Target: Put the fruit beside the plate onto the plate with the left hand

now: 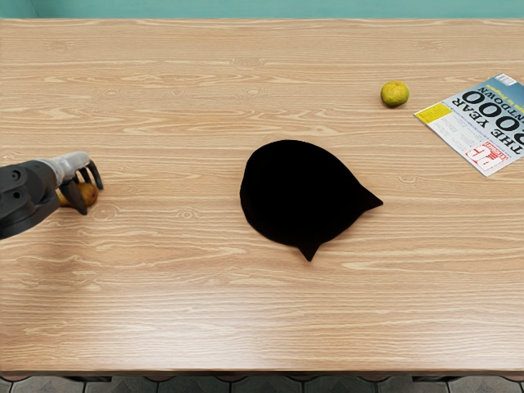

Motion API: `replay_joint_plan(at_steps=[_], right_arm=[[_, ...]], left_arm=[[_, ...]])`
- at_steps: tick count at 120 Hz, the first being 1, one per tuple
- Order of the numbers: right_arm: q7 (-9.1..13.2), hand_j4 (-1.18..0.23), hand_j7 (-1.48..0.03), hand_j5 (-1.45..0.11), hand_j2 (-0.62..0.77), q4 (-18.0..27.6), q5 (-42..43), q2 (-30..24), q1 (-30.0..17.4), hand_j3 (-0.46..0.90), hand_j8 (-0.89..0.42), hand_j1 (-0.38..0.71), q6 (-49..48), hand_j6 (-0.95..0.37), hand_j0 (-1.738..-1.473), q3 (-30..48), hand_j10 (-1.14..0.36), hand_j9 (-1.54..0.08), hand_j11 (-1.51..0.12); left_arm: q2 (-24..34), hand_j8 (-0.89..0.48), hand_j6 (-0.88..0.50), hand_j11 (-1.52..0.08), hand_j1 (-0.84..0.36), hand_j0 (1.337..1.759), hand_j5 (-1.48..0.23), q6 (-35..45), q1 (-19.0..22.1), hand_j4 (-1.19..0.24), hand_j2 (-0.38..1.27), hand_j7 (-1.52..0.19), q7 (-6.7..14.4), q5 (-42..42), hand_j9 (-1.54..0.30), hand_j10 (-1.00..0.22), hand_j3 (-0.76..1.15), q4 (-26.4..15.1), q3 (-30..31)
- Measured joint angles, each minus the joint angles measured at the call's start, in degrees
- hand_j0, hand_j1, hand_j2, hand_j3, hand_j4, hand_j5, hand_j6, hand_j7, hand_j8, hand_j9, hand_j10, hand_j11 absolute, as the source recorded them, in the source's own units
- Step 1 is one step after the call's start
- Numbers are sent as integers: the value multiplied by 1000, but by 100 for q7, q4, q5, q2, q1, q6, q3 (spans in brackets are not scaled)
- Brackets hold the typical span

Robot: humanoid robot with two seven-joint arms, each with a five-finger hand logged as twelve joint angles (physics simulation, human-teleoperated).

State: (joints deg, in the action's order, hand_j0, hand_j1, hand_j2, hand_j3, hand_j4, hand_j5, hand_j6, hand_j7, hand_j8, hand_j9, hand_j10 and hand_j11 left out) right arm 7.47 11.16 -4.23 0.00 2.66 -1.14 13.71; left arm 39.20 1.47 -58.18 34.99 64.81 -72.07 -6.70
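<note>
Status early: left robot hand [79, 177], well left of the black plate [303, 196], has its fingers curled closed around the brownish fruit [88, 195], which sits low at the worktop [246, 311], so lift, carry to the plate and release all look not yet done.

The small brownish-yellow fruit [88, 195] sits near the left edge of the table [246, 319], half hidden inside the curled fingers of my left hand [75, 178]. The plate [299, 195] is flat and plain black, roundish with two pointed corners. It lies at the table's middle, well apart from the fruit.
</note>
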Motion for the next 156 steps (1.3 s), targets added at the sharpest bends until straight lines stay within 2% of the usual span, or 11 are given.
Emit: replay_joint_plan(at_steps=[4,11,52,110,156], right_arm=[[0,-27,-35,-35,-6,0,-1,0,-1,0,-27,-317,0,-27,-1658,0,-27,-35,-35],[0,-27,-35,-35,-6,0,-1,0,0,0,-27,-317,0,-27,-1658,1,-27,-35,-35],[0,-27,-35,-35,-6,-1,-5,0,-2,0,-27,-317,0,-27,-1658,0,-27,-35,-35],[0,-27,-35,-35,-6,0,-7,0,-9,0,-27,-317,0,-27,-1658,0,-27,-35,-35],[-7,-27,-35,-35,-6,-2,-6,0,-17,0,-27,-317,-1,-27,-1658,0,-27,-35,-35]], left_arm=[[0,-533,-548,-886,-254,1657,-860,-5,-4,-669,237,-876,0,-3,-883,-572,-109,0,-1],[0,-538,-550,-897,-267,1656,-871,-11,-20,-677,294,-887,-1,-12,-896,-582,-82,0,-4],[-13,-495,-493,-932,-320,1655,-926,-106,-149,-686,366,-921,-5,-116,-929,-565,-15,-16,-33],[71,-471,-466,-975,-325,1654,-971,-642,-609,-706,349,-957,-8,-653,-965,-551,-1,-54,-71],[61,-461,-441,-1013,-325,1654,-1020,-1628,-1319,-726,336,-1004,-5,-1603,-1007,-536,0,-76,-108]])
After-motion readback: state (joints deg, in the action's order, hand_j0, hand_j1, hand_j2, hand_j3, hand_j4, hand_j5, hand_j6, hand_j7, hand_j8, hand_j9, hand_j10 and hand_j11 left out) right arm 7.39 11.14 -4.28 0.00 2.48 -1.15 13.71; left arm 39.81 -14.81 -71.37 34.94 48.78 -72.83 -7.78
